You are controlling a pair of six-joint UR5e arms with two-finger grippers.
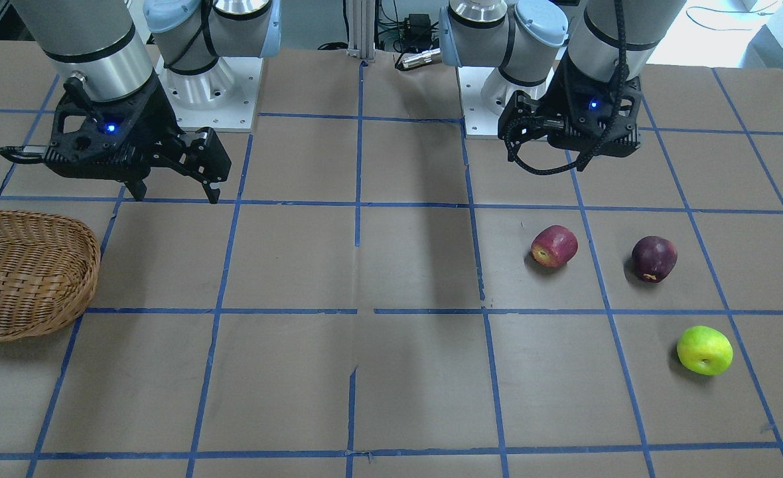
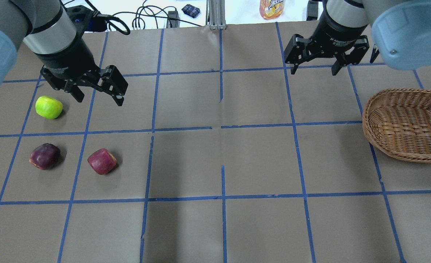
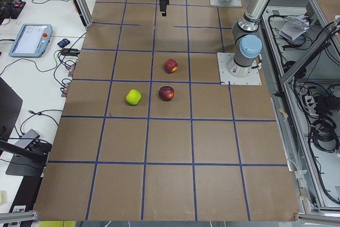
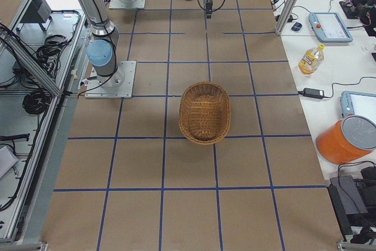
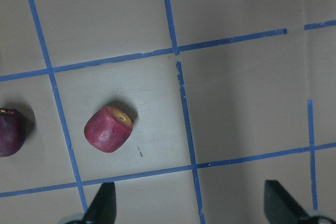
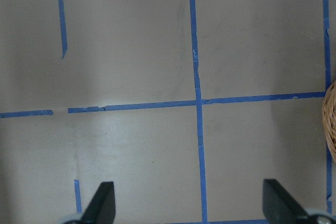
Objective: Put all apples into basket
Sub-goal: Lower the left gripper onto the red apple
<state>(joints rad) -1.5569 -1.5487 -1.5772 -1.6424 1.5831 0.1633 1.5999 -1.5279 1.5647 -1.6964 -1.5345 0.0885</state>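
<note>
The basket (image 2: 401,124) lies lengthwise along the worktop (image 2: 259,164); the red apple (image 2: 102,161) lies tipped sideways; left gripper (image 2: 99,99) and right gripper (image 2: 314,71) both gape, empty.

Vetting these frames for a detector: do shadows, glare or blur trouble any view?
Exterior front-facing: a broad soft shadow band crosses the table, short of the red apple. Overhead exterior: beyond the table is blown out white. Left wrist: sharp, that apple casts a small shadow. Right wrist: pale sheen on the table.
</note>
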